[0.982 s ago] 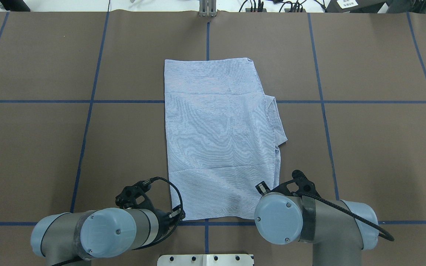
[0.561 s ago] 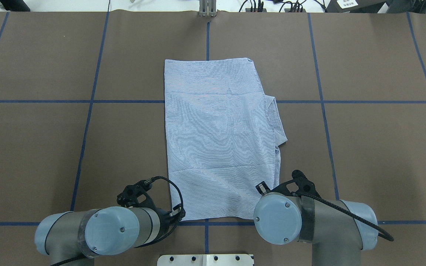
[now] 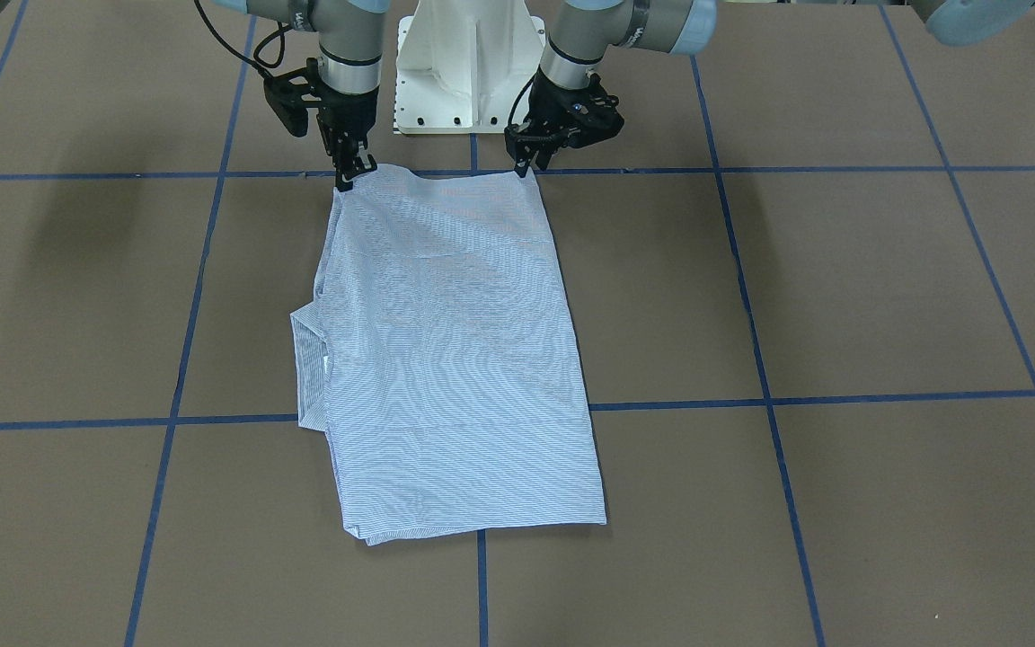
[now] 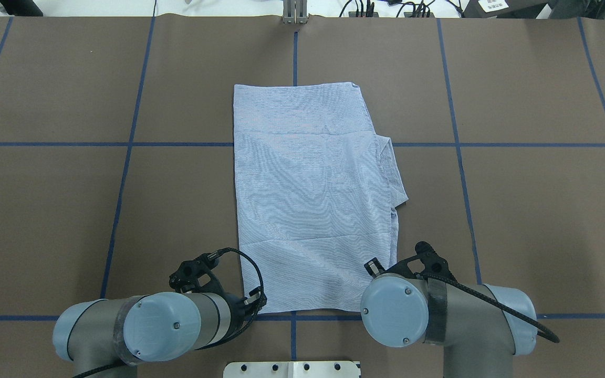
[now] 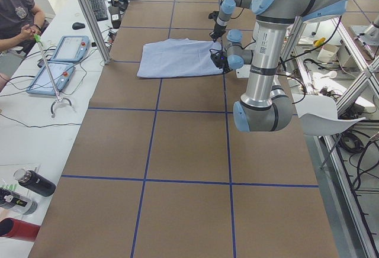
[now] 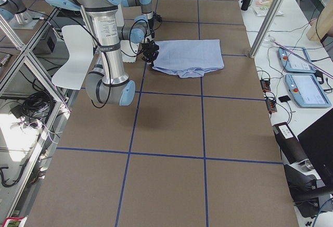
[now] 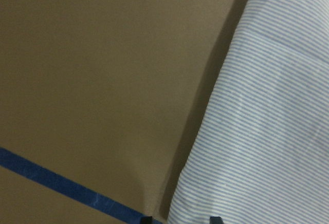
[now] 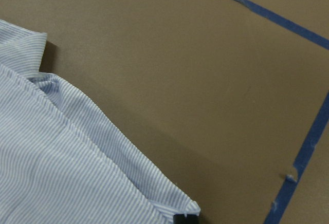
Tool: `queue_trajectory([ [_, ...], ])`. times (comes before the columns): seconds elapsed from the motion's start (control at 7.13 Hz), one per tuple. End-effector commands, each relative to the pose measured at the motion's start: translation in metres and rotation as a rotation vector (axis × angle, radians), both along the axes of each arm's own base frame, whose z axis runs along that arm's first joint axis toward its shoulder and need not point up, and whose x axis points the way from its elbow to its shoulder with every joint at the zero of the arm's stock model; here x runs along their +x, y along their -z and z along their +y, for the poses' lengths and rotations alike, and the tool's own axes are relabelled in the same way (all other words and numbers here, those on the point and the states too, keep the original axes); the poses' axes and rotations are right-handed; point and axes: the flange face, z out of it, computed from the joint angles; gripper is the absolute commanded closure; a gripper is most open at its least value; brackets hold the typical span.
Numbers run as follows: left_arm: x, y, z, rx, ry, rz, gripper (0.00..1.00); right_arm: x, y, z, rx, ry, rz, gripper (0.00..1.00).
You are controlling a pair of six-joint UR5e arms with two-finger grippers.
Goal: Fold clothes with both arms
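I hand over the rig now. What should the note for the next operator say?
Left tool: open, straddling the near left corner of the shirt, not gripping yet.
Right tool: looks shut on the near right corner.
Done: shirt lies on the table as a long folded panel.
To do: shut left tool, then probably fold the near edge forward.

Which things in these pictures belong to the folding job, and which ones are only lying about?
For the job: striped shirt, left gripper, right gripper.
Lying about: control tablets, keyboard, black bottle.
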Motion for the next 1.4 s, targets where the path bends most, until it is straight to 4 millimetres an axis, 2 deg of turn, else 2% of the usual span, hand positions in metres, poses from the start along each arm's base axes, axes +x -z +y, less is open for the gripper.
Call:
queue_trajectory([
  [0.0, 0.009, -0.001, -0.002, 0.003, 0.004, 0.0, 0.54, 0.0, 0.002, 0.001, -0.001, 0.001, 0.007, 1.0],
  [0.14, 0.009, -0.001, -0.002, 0.001, 0.005, 0.0, 0.64, 0.0, 0.002, 0.001, -0.001, 0.001, 0.007, 1.0],
  [0.28, 0.009, 0.0, -0.002, 0.001, 0.007, 0.002, 1.0, 0.0, 0.002, 0.001, -0.001, 0.001, 0.007, 1.0],
  [0.56, -0.002, 0.014, -0.005, 0.015, 0.005, 0.029, 1.0, 0.0, 0.002, 0.001, -0.001, 0.001, 0.007, 1.0],
  [0.7, -0.026, 0.035, -0.008, 0.029, 0.009, 0.076, 1.0, 0.005, 0.004, -0.001, 0.0, -0.003, -0.001, 1.0],
  [0.84, -0.05, 0.058, -0.005, 0.036, 0.011, 0.125, 1.0, 0.023, 0.022, -0.002, 0.008, -0.015, -0.029, 1.0],
  [0.98, -0.073, 0.079, -0.007, 0.045, 0.022, 0.178, 1.0, 0.051, 0.042, -0.004, 0.007, -0.026, -0.026, 1.0],
  [1.12, -0.095, 0.092, -0.031, 0.055, 0.072, 0.21, 1.0, 0.071, 0.057, -0.027, 0.014, -0.064, -0.051, 1.0],
  [1.26, -0.118, 0.097, -0.063, 0.061, 0.099, 0.22, 1.0, 0.08, 0.074, -0.051, 0.063, -0.041, -0.062, 1.0],
])
